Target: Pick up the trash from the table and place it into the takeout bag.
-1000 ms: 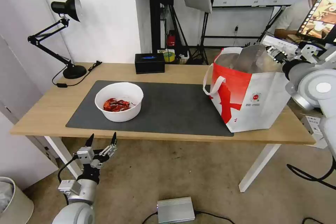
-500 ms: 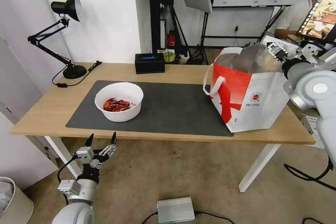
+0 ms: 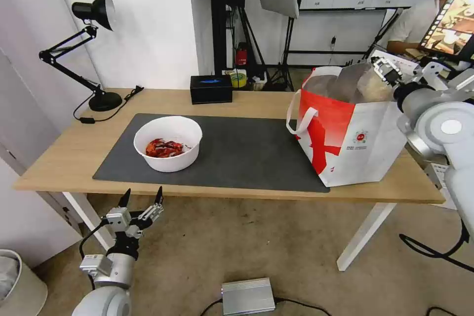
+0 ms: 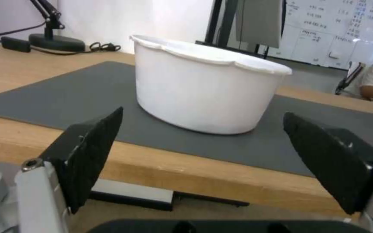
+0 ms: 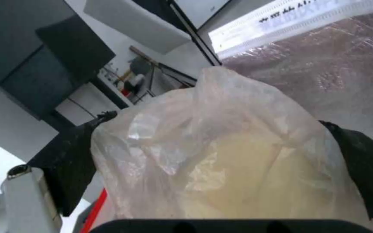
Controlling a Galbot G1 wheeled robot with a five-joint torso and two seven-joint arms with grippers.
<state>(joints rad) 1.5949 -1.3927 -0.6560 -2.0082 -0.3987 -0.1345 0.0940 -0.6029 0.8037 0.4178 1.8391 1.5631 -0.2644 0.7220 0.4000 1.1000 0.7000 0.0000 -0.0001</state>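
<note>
Your right tool is wide open around the plastic-wrapped lump in the takeout bag mouth on the bench; straight down lies the foil lining. Left tool waits wide open, empty, facing the white bowl.

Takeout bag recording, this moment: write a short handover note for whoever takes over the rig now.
Right gripper: wide open around the plastic-wrapped pale lump, in the open top of the takeout bag.
Left gripper: open, empty, parked just off the table's near edge, facing the white bowl.
The bowl of red shells sits on the dark mat, untouched. The bag stands at the table's right end.
Done: the right gripper has opened wide around the lump.
Left: drop the lump in, then bag the bowl.
</note>
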